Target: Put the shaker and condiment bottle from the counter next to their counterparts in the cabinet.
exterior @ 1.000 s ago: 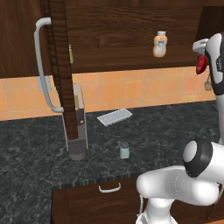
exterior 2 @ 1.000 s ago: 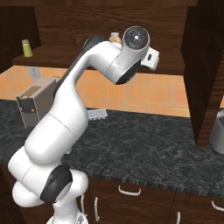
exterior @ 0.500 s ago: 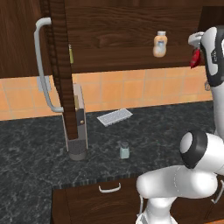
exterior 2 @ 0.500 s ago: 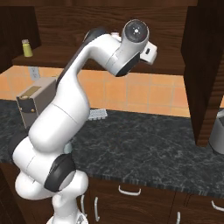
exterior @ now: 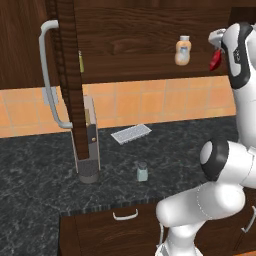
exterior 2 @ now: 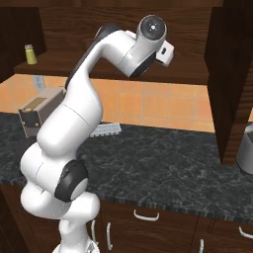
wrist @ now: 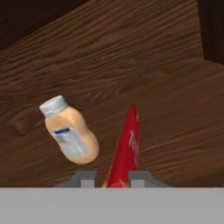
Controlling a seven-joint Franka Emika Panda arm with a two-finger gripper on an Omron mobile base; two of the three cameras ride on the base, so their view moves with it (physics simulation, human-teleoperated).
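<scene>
gripper [wrist: 112, 178]: you've got it clamped on the condiment bottle [wrist: 126, 151] — up by the cabinet [exterior: 150, 40]
tan bottle [exterior: 183, 50]: on the shelf, just beside
shaker [exterior: 142, 172]: on the counter [exterior: 40, 175]

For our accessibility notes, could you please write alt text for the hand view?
The hand is shut on a bright red condiment bottle, pointing at the dark brown wooden cabinet. Beside the red bottle, apart from it, sits a tan-orange bottle with a white cap and pale label.

Rendered views evenly lit and sharp, no glare; dark brown wooden cabinet [exterior: 150, 45] interior dim, shadows soft.
</scene>
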